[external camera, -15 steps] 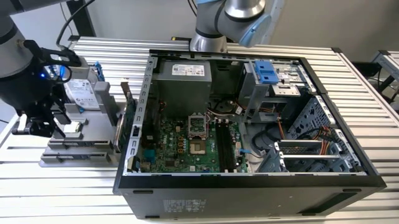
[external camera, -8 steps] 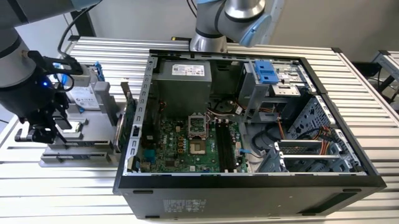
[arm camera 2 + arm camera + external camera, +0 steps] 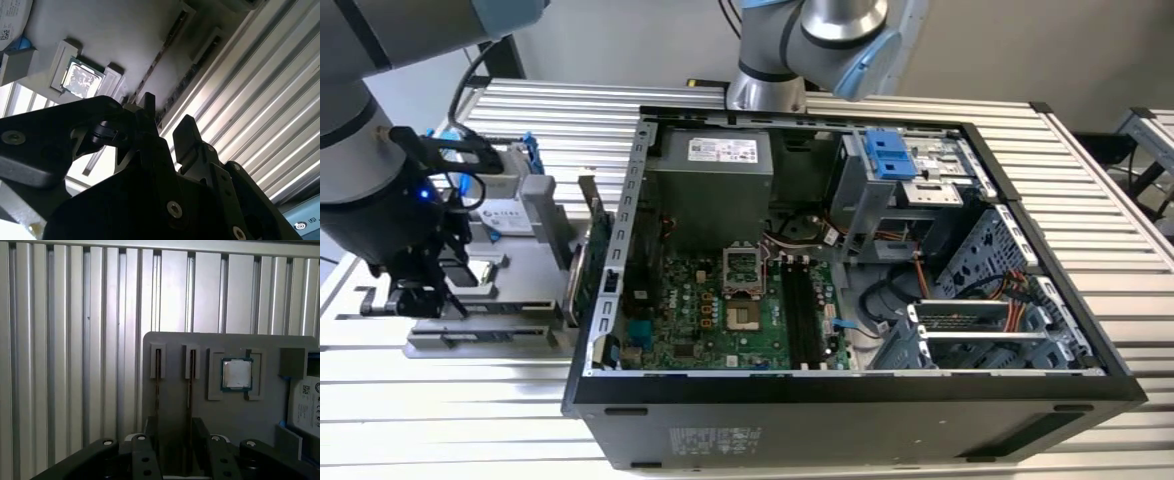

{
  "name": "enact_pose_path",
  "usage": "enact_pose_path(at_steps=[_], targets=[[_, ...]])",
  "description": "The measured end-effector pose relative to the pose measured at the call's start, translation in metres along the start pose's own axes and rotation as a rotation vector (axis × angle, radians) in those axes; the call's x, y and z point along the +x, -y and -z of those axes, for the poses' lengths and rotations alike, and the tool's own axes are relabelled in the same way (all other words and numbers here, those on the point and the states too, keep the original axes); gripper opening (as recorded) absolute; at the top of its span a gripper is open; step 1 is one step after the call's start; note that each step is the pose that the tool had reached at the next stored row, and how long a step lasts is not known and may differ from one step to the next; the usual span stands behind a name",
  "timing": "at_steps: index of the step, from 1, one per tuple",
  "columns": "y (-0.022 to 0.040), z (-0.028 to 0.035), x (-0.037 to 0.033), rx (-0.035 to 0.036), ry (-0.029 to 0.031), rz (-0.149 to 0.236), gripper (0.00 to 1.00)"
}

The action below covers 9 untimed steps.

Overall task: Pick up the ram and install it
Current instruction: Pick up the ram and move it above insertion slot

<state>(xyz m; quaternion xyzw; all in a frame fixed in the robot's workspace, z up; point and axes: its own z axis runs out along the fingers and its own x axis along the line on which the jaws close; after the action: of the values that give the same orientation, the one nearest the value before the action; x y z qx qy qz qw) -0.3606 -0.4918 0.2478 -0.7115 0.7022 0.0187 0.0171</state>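
Two ram sticks stand on edge in slots of a grey holder [image 3: 175, 345], seen in both wrist views. One ram [image 3: 191, 380] [image 3: 192, 70] runs down toward the gap between my fingers; the other ram [image 3: 157, 377] [image 3: 162, 57] stands beside it. My gripper [image 3: 175, 440] [image 3: 167, 117] hangs open just above the holder, with a finger on either side of the first stick's line. I cannot tell whether they touch it. In the exterior view the gripper [image 3: 420, 298] is at the left, over the holder [image 3: 494, 330]. The motherboard's black slots [image 3: 797, 310] lie inside the open case.
A processor chip [image 3: 236, 374] [image 3: 80, 80] sits in the holder next to the sticks. A silver hard drive with a blue frame [image 3: 507, 215] sits in the holder beyond the chip, and a green expansion card [image 3: 594, 265] stands between the holder and the computer case [image 3: 854, 400]. The table is ribbed aluminium [image 3: 60, 340].
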Motion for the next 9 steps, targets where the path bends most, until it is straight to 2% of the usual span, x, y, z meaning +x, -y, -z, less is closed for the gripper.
enact_pose_path(at_steps=[3,9], targets=[[0.0,-0.0029,0.0009,-0.0001,-0.0003,0.001,1.0],[0.0001,-0.0035,0.001,0.0,-0.0014,0.001,1.0]])
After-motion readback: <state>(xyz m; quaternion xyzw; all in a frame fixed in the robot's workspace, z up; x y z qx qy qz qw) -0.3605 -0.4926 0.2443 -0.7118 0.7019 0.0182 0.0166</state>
